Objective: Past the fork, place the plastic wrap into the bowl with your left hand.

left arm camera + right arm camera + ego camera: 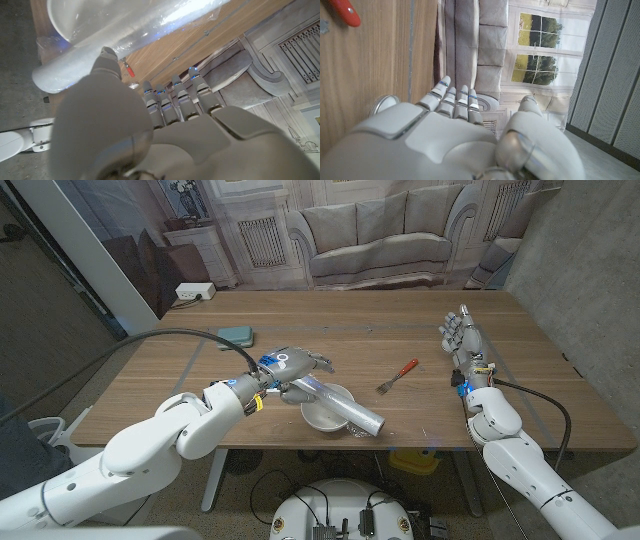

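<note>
Left hand (pixel 290 367), at the end of the left arm entering from the near left corner of the table: poised above the white bowl (pixel 326 408), its fingers extended over the upper end of the plastic wrap (pixel 345 408). In the left wrist view the same hand (pixel 150 130) shows its fingers (pixel 175 100) side by side and straight, with the thumb tip against the roll (pixel 130 40); whether the roll is actually gripped or merely touched cannot be told.

Plastic wrap: a long, shiny roll lying slantwise across the bowl. Its upper end sits beneath the left hand; its lower end juts past the bowl's rim toward the near edge of the table (pixel 400 330). The bowl stands near the front edge, roughly at the table's middle.

Fork (pixel 397 376), red-handled: on the wood just to the right of the bowl, apart from it, tines pointing toward the near edge. A short piece of the red handle (pixel 345 11) appears in the right wrist view.

Right hand (pixel 462 340): well to the right of the fork, held above the table top near the table's right side, fingers straight, close together and holding nothing (pixel 455 135).

Teal flat object (pixel 234 335): on the far left of the table, behind the left hand.
</note>
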You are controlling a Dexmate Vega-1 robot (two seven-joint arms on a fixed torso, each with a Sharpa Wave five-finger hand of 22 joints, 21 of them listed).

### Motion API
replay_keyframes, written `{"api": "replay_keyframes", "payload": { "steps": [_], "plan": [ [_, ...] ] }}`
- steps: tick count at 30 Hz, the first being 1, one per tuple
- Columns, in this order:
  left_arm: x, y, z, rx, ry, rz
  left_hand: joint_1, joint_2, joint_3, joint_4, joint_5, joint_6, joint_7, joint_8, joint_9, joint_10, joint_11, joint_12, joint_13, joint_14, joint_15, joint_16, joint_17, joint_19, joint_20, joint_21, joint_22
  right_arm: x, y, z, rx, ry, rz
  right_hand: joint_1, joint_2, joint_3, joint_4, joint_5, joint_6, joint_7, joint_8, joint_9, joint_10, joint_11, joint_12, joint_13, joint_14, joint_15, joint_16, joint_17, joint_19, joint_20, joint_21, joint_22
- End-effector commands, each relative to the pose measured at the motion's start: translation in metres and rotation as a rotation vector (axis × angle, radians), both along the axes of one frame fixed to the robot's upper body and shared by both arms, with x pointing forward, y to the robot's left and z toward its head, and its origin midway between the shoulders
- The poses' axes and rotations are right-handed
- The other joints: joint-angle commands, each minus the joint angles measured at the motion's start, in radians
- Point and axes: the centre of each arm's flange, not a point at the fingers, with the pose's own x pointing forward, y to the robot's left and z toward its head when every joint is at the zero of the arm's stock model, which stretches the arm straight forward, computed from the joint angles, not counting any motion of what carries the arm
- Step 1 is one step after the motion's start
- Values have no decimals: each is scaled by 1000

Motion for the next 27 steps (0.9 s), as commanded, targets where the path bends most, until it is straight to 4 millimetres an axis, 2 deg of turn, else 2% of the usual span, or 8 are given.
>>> {"api": "replay_keyframes", "payload": {
  "steps": [1, 27],
  "plan": [
    [-2, 6, 17, -27, -64, -14, -6, 5, -5, 4, 6, 0, 0, 3, 1, -2, 0, 7, 0, -3, -23, 7, 1, -4, -3, 0, 2, -2, 3, -1, 4, 0, -6, 1, 3, 2, -7, 0, 4, -3, 1, 3, 4, 2, -1, 2, 6, 3, 1, 3, 7, -2, -2, 5],
    [2, 12, 52, -91, -170, -102, -5, 17, -6, 5, 16, 2, -1, 9, 1, -5, 0, 11, -1, -5, -23, 10, 1, -8, -4, 0, 3, -8, 17, 0, 0, -1, -22, 1, 3, 1, -9, -1, 4, -4, 1, 3, 5, 3, -1, 2, 5, 3, 0, 3, 7, 0, -7, 6]
  ]
}}
